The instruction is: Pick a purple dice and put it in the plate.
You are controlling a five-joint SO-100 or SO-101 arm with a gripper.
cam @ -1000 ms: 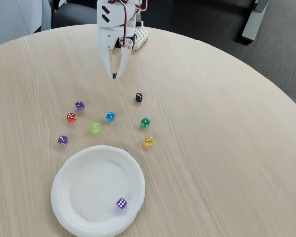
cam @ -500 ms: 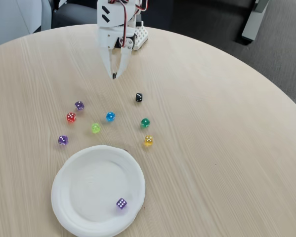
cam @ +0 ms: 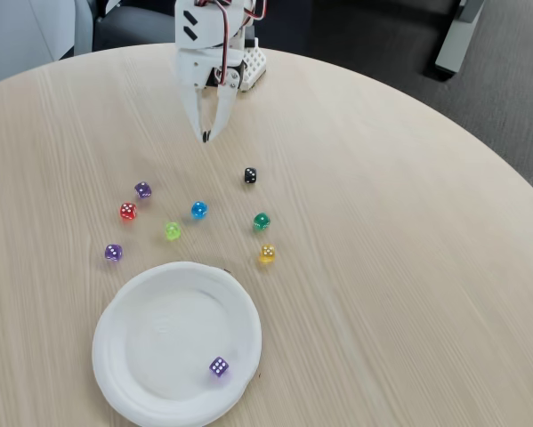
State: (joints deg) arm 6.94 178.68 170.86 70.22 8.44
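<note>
Lying nearest the camera, well below the claw in the fixed view, the plate point(cam: 133, 356) already holds one purple die point(cam: 219, 366) by its lower right rim. Up the worktop point(cam: 408, 267), a second purple die point(cam: 113, 253) sits just off the plate's upper left edge, and a third purple die point(cam: 142, 189) sits beside the red die point(cam: 127, 211). Farthest back, the claw point(cam: 205, 135) hangs tips-down with its jaws nearly together, holding nothing. The third purple die lies closest to it, down and to the left in the picture, clear of the blue die point(cam: 198, 210). Probably the easier pick.
</note>
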